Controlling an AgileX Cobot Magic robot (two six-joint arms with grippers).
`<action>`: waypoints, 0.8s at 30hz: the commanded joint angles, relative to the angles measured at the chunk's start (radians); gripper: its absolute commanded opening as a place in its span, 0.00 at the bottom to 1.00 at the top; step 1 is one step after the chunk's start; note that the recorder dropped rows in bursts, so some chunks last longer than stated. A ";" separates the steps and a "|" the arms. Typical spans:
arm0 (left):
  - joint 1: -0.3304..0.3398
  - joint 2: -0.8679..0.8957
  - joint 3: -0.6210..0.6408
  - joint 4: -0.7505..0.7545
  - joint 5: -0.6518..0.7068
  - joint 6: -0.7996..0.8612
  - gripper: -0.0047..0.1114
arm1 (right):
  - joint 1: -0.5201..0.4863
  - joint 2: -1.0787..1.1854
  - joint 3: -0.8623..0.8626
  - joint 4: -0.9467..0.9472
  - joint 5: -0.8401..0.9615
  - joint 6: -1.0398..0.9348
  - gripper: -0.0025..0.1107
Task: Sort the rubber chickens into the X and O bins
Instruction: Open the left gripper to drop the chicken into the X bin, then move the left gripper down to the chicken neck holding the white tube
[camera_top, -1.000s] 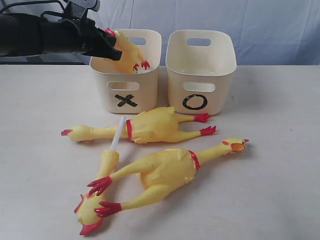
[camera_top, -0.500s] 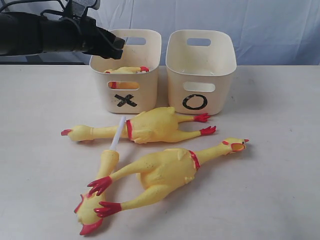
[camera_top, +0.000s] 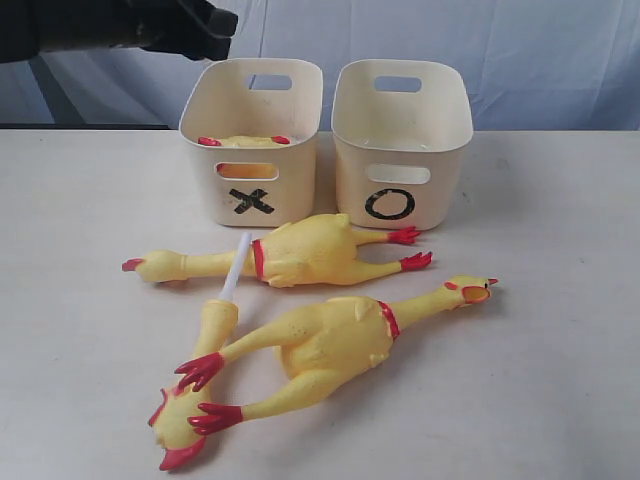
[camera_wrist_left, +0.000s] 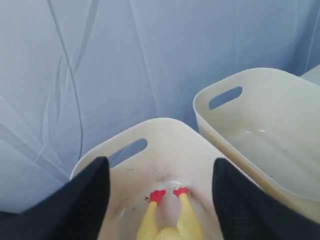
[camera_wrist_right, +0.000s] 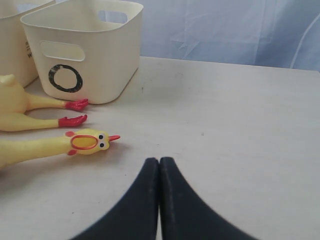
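Above and to the left of the X bin (camera_top: 250, 185) in the exterior view, the left gripper (camera_wrist_left: 161, 167) hangs released. Its two black fingers (camera_wrist_left: 90, 200) stand wide apart with nothing between them. Below that gap, inside the bin, lies the first chicken (camera_wrist_left: 167, 227), its red feet pointing at the wall with the slot handle. From the exterior view its yellow body shows through the front slot, and two red tips peek over the rim.

The O bin (camera_top: 400, 170) stands just beside the X bin, on its right, both against a blue cloth (camera_top: 550, 50).

On the table (camera_top: 560, 360) in front of the bins lie the other three. The second chicken (camera_top: 305, 250) stretches across, its head to the left and its red feet ending just before the O mark. The third chicken (camera_top: 330, 340) lies nearer the camera on a slant — its open-beaked head is to the right and its legs spread toward the left front. Those legs cross over the fourth chicken (camera_top: 190, 410), which lies lengthwise toward the camera. A white tube (camera_top: 237, 265) sticks out of its far end and reaches up to the second chicken's neck.

The right gripper (camera_wrist_right: 159, 161) sits low over the bare table, clenched — its black pads are pressed together and hold nothing. The third chicken's head lies apart from it, toward the O bin.
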 joint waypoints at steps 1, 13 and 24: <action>-0.005 -0.082 0.023 0.418 0.068 -0.343 0.53 | 0.005 -0.006 0.002 -0.008 -0.013 -0.003 0.01; -0.005 -0.230 0.023 1.166 0.475 -1.178 0.48 | 0.005 -0.006 0.002 -0.008 -0.013 -0.003 0.01; -0.005 -0.256 0.080 1.210 0.748 -1.427 0.48 | 0.005 -0.006 0.002 -0.008 -0.013 -0.003 0.01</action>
